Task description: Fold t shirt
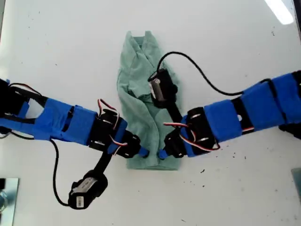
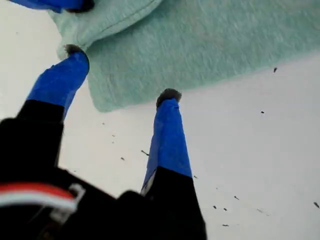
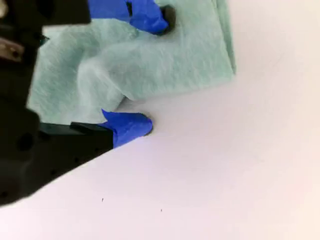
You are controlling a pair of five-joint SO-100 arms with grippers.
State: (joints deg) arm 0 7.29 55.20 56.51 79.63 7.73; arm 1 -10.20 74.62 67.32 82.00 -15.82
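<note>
- sage-green cloth, the t shirt (image 1: 141, 94) lies on the white table (image 1: 235, 42) near the middle of the exterior view. it is gathered into a narrow, rumpled strip running from 12 o'clock to 6 o'clock, with its hem at the 6 o'clock end.
- the robot's first gripper (image 1: 142, 153) comes in from 9 o'clock of the exterior view and sits at the hem.
- in the first wrist view the first gripper (image 2: 122, 72) has its 2 blue fingers (image 2: 167, 135) spread wide. one dark tip touches a folded edge of the t shirt (image 2: 200, 45), the other rests at the hem line, and no cloth is pinched between them.
- the robot's second gripper (image 1: 163, 154) reaches in from 3 o'clock of the exterior view and meets the same hem, just beside the first gripper.
- in the second wrist view the second gripper (image 3: 152, 70) is also parted. one finger rests on top of the t shirt (image 3: 180, 65), the other finger (image 3: 127, 127) is down on the bare table beside the cloth's edge, and nothing is clamped.
- a black camera block (image 1: 162, 88) on the second arm hangs over the middle of the shirt, with a black cable (image 1: 207, 77) looping off toward 3 o'clock.
- small dark specks (image 2: 262, 112) dot the table near the hem.
</note>
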